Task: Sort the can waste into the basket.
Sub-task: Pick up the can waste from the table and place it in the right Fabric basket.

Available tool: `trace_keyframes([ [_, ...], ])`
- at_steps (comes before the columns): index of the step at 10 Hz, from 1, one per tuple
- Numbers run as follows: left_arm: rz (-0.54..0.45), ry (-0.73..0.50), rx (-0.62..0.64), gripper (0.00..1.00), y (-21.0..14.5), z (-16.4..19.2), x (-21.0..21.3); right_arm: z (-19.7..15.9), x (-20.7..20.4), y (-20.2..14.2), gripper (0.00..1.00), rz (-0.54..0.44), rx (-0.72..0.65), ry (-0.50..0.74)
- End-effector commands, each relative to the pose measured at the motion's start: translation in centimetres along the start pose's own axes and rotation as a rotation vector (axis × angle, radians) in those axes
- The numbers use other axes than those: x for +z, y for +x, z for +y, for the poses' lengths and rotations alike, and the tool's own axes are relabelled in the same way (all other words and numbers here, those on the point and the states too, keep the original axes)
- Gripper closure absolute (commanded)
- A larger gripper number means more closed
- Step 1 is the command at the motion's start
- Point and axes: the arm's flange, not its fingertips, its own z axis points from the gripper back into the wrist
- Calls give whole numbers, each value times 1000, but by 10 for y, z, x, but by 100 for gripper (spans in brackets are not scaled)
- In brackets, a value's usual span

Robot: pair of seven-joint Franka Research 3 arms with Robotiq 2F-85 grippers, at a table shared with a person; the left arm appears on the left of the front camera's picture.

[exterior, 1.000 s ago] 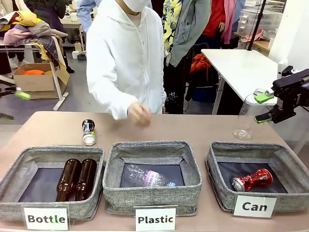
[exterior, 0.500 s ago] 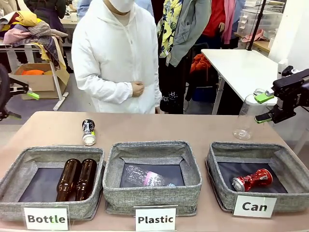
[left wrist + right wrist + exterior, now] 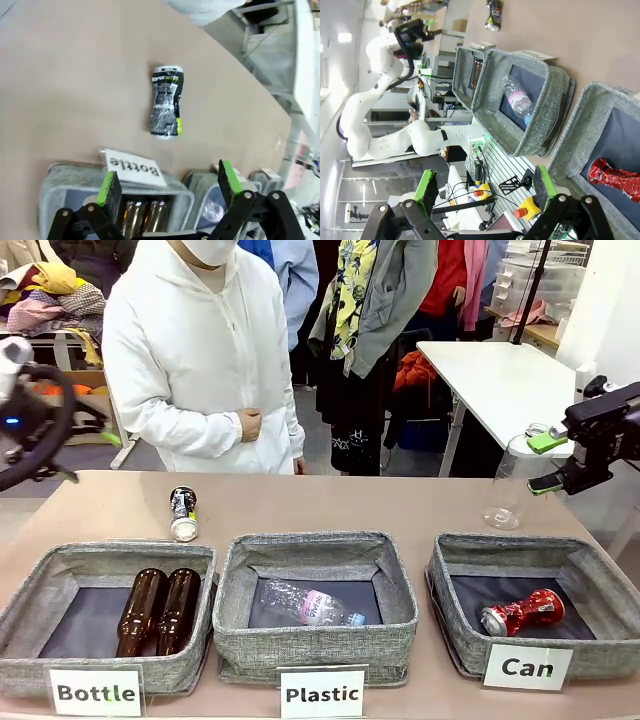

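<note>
The room is bright and the light is even; shadows on the bench point(image 3: 400, 505) are soft and lie close under the things. In the front view the left arm point(image 3: 35, 435) is smeared by motion blur. Both wrist views curve straight lines near their borders, and the left wrist view is slightly unsharp.

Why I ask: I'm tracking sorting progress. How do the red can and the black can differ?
The red can lies inside the Can basket; the black can lies on the table. The red can is crumpled red; the black can is black with silver ends. Both lie on their sides.
</note>
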Motion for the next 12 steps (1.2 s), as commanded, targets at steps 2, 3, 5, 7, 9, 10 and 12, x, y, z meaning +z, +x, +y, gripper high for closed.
trace_keyframes([
  [2, -36, 243, 0, 0, 7, -61, -51, 1, 3, 0, 0, 9, 19, -4],
  [3, -32, 286, -20, 0, 3, -75, -69, 1, 3, 0, 0, 9, 19, -4],
  [5, -4, 370, -75, 0, -4, -96, -111, 1, 3, 0, 0, 9, 19, -4],
  [7, 18, 411, -140, 0, -8, -106, -146, 1, 3, 0, 0, 9, 19, -4],
  [9, 51, 417, -265, 0, -9, -105, -172, 1, 3, 0, 0, 9, 19, -4],
  [10, 61, 416, -286, 0, -8, -101, -183, 1, 3, 0, 0, 9, 19, -4],
  [12, 65, 439, -311, 0, -6, -87, -207, 1, 3, 0, 0, 9, 19, -4],
])
